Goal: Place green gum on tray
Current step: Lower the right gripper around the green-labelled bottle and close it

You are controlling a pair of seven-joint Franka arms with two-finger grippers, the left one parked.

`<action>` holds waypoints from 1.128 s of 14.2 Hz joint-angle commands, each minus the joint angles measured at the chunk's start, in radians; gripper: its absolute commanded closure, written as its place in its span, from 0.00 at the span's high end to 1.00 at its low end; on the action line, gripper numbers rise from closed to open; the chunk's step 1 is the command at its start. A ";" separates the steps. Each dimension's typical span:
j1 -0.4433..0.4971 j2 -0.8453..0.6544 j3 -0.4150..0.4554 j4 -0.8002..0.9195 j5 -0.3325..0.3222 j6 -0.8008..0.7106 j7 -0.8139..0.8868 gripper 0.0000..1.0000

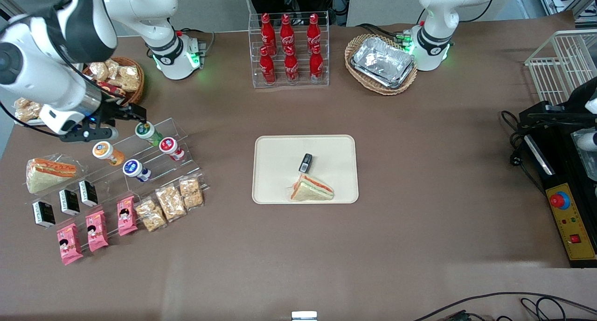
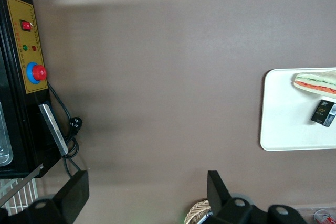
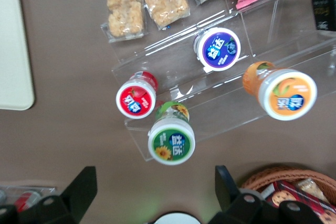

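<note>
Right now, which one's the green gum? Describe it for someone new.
At the working arm's end of the table, find the clear stepped rack. The green gum is on its top step, under the open gripper. Neighbouring bottles are orange, red and blue.

Your gripper (image 1: pixel 122 120) partly hides the wicker basket (image 1: pixel 135 80) of snacks. The tray (image 3: pixel 14 51) is cut off in the right wrist view. The gum labels are large enough for you to read.

i work in a robot lab set up like a little shop: snacks on a clear rack (image 1: pixel 140 171), cola bottles (image 1: pixel 289 50), a control box (image 1: pixel 566 218).
</note>
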 commanded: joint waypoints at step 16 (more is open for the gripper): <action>0.001 0.003 -0.002 -0.267 -0.003 0.272 -0.073 0.58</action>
